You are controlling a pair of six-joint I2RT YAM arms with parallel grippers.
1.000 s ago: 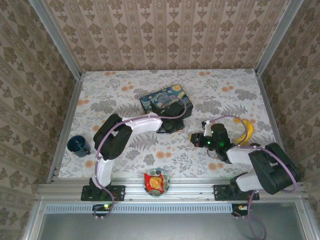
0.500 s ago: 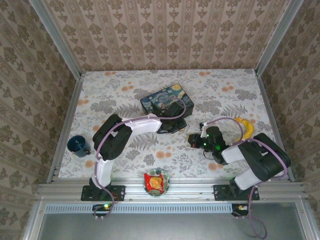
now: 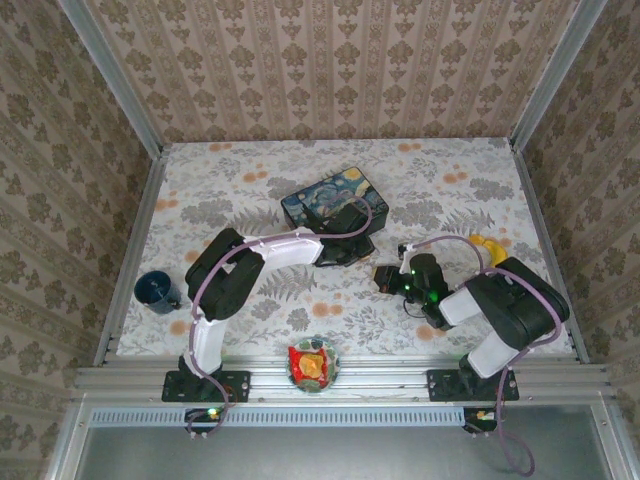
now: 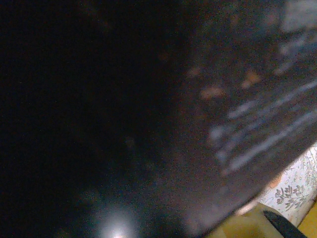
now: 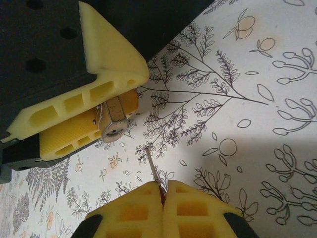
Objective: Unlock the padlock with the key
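Left tool (image 5: 130, 94) tight on padlock (image 5: 116, 116), right tool (image 5: 163, 191) tight on key (image 5: 153, 171); packet (image 3: 313, 363) in bowl (image 3: 336, 362)

The padlock (image 5: 115, 118) is a tiny brass-coloured block pinched in the left claw (image 5: 106, 106), lying tilted, with its round silvery keyhole end turned down towards the key. The key (image 5: 153, 171) is a thin silvery blade standing out of the tightly closed right claw (image 5: 162, 191), its tip pointing at the keyhole, near it but apart
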